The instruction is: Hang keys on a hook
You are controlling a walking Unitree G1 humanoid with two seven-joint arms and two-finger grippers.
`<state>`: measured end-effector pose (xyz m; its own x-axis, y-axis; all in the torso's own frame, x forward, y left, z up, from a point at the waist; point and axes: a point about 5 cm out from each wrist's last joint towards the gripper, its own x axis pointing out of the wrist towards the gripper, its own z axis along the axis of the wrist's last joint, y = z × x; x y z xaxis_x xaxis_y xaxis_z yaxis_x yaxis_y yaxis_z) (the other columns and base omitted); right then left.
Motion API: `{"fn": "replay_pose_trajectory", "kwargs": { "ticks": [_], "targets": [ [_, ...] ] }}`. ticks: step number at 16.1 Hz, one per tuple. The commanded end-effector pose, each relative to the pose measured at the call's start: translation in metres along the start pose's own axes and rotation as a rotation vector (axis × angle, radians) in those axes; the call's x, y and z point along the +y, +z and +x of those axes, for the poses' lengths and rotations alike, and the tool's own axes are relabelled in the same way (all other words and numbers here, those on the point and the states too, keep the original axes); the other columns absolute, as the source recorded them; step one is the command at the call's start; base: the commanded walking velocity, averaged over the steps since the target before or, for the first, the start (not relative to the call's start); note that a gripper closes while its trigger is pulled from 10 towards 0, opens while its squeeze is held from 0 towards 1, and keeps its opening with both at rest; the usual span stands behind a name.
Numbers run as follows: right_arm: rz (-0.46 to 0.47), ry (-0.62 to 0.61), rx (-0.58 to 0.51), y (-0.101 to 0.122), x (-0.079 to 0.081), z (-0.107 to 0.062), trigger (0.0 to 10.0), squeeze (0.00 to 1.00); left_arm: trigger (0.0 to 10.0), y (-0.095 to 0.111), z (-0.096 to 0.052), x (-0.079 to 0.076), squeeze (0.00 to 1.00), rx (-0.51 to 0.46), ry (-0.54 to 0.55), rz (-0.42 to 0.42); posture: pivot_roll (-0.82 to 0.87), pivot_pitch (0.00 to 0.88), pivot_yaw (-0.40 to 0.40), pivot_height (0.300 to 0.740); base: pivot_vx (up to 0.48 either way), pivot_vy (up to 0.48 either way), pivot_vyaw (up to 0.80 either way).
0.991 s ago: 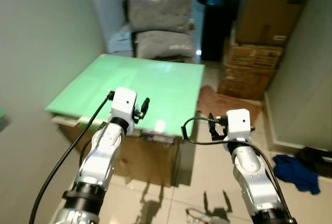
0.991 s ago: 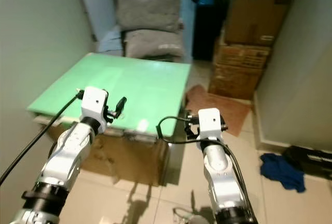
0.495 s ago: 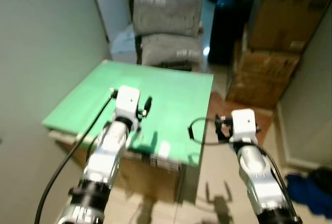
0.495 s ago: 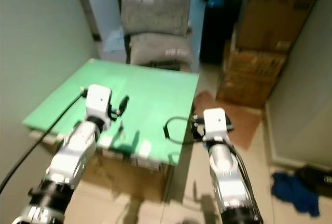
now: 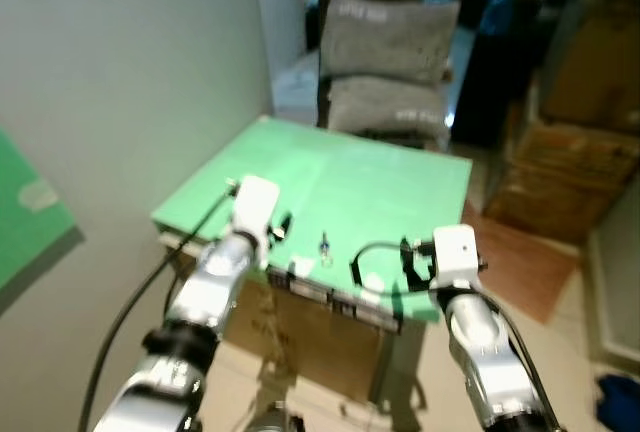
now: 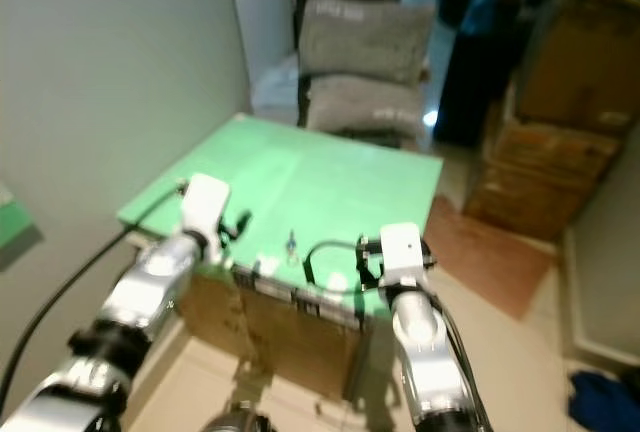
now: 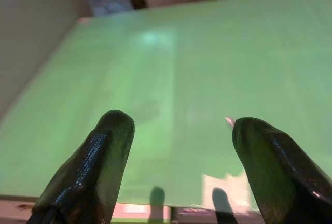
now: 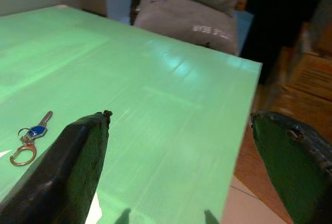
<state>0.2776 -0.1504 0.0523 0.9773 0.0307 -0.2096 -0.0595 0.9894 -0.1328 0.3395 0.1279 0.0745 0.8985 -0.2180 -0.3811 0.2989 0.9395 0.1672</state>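
A small bunch of keys (image 5: pixel 324 247) with a blue tag and a brass ring lies near the front edge of the green table (image 5: pixel 390 177). It also appears in the right wrist view as the keys (image 8: pixel 31 137). My left gripper (image 5: pixel 280 227) hovers over the table's front left part, to the left of the keys, its fingers (image 7: pixel 101 154) spread open with nothing between them. My right gripper (image 5: pixel 408 255) is at the front right edge, to the right of the keys, also open and empty, its fingers (image 8: pixel 78 146) wide apart.
A plain wall runs along the left, bearing a green panel (image 5: pixel 30 217) with a small pale fitting. Grey cushions (image 5: pixel 385 42) are stacked behind the table. Cardboard boxes (image 5: pixel 565 142) and a brown mat (image 5: pixel 525 262) lie to the right, with a blue cloth (image 5: pixel 620 392) on the floor.
The whole view has shifted: the camera moved, bringing the left wall and green panel into sight. The keys now show on the table. Both arms have moved and sunk a little.
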Motion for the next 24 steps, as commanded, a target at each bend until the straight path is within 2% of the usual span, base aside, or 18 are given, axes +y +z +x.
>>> {"fn": "replay_pose_trajectory", "kwargs": {
  "ticks": [1,3,4,6,7,8,9,10,11,12,13,15,16,18,24],
  "targets": [
    [0.017,0.001,0.003,0.0,0.0,-0.003,10.0,0.0,10.0,0.009,0.007,-0.003,0.0,-0.013,-0.012,0.006,-0.06,0.0,0.076,0.699,0.0,0.0,0.0],
    [0.018,0.022,0.027,-0.006,0.001,-0.008,10.0,0.0,10.0,0.011,0.013,-0.01,0.0,0.002,-0.037,-0.001,-0.08,0.0,0.083,0.699,0.0,0.0,-0.32],
    [-0.009,0.031,0.019,-0.008,0.0,-0.013,10.0,0.0,10.0,0.02,0.016,-0.009,0.0,-0.024,-0.033,-0.003,-0.09,0.0,0.093,0.699,0.0,0.0,-0.54],
    [-0.018,-0.007,-0.033,-0.001,-0.007,-0.02,10.0,0.0,10.0,0.044,0.004,0.012,0.0,-0.23,0.03,-0.066,-0.11,0.0,0.12,0.699,0.0,0.0,0.0],
    [-0.019,-0.055,-0.114,0.014,-0.013,-0.026,10.0,0.0,10.0,0.047,-0.009,0.021,0.0,-0.329,0.053,-0.128,-0.11,0.0,0.13,0.699,0.0,0.0,0.0],
    [-0.004,-0.111,-0.249,0.04,-0.022,-0.041,10.0,0.0,10.0,0.041,-0.031,0.031,0.0,-0.405,0.101,-0.182,-0.11,0.0,0.133,0.699,0.0,0.0,0.0],
    [-0.019,-0.142,-0.311,0.053,-0.028,-0.054,10.0,0.0,10.0,0.033,-0.051,0.036,0.0,-0.444,0.145,-0.204,-0.11,0.0,0.131,0.699,0.0,0.0,0.0],
    [-0.014,-0.154,-0.317,0.055,-0.031,-0.062,10.0,0.0,10.0,0.028,-0.064,0.035,0.0,-0.459,0.146,-0.209,-0.11,0.0,0.126,0.699,0.0,0.0,0.0],
    [0.008,-0.186,-0.318,0.056,-0.039,-0.076,10.0,0.0,10.0,0.024,-0.086,0.031,0.0,-0.48,0.134,-0.219,-0.09,0.0,0.113,0.699,0.0,0.0,0.0],
    [0.043,-0.215,-0.28,0.046,-0.045,-0.081,10.0,0.0,10.0,0.03,-0.101,0.026,0.0,-0.511,0.099,-0.175,-0.07,0.0,0.096,0.699,0.0,0.0,0.0],
    [0.056,-0.225,-0.264,0.043,-0.046,-0.081,10.0,0.0,10.0,0.033,-0.103,0.024,0.0,-0.519,0.085,-0.161,-0.07,0.0,0.093,0.699,0.0,0.0,0.0],
    [0.027,-0.186,-0.291,0.051,-0.036,-0.069,10.0,0.0,10.0,0.036,-0.091,0.014,0.0,-0.469,0.067,-0.114,-0.05,0.0,0.092,0.699,0.461,0.0,0.0],
    [0.026,-0.153,-0.271,0.051,-0.029,-0.061,10.0,0.0,10.0,0.036,-0.084,0.016,0.0,-0.449,0.087,-0.144,-0.06,0.0,0.094,0.699,0.461,0.0,0.0],
    [0.023,-0.112,-0.253,0.048,-0.022,-0.055,10.0,0.0,10.0,0.037,-0.079,0.021,0.0,-0.414,0.111,-0.162,-0.06,0.0,0.095,0.699,0.471,0.0,0.0],
    [0.006,-0.106,-0.221,0.043,-0.025,-0.049,10.0,0.0,10.0,0.032,-0.072,0.012,0.0,-0.373,0.096,-0.132,-0.08,0.0,0.096,0.699,0.474,0.0,0.0]
  ]
}}
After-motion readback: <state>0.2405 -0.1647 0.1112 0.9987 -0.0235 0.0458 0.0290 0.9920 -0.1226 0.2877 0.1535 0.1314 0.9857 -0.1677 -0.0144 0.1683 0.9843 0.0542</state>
